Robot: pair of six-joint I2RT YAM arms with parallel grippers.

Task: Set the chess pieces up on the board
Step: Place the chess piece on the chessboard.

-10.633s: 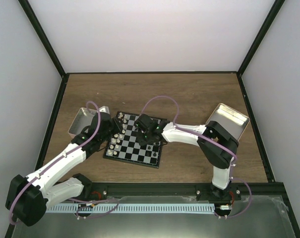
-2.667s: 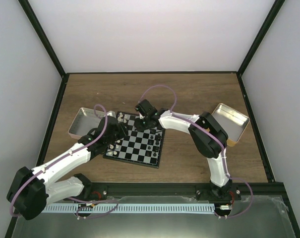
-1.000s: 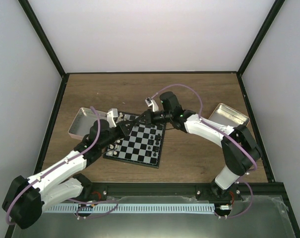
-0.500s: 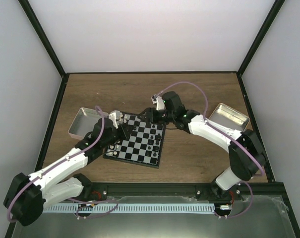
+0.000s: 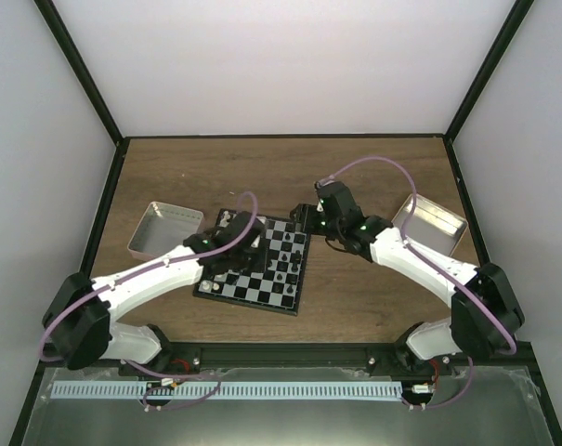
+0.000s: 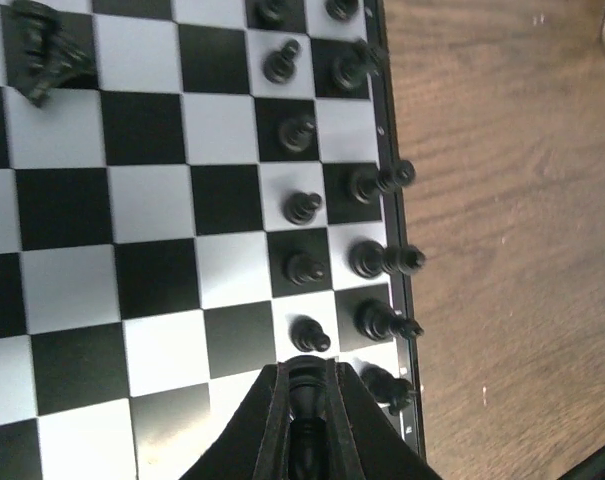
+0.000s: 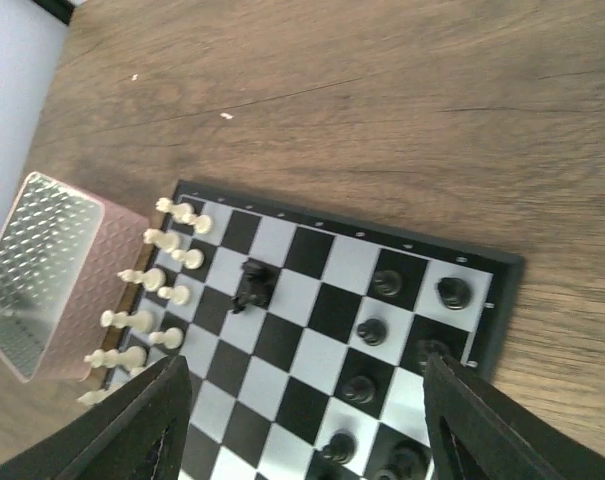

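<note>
Between the left end effector's (image 6: 305, 372) clamped fingers (image 6: 265, 425) a black piece (image 6: 304, 405) is mostly hidden; right end effector (image 7: 304, 362) gapes apart.

Wooden tabletop (image 5: 262, 167) here: the board (image 5: 262, 290) sits right under my left fingers (image 6: 272, 420), pinkish tin (image 5: 164, 229) off to their left, another tin (image 5: 436, 223) right of my right fingers (image 7: 152, 420).

Left gripper (image 6: 304, 375) pinched nearly shut, right gripper (image 7: 304, 365) spread wide
</note>
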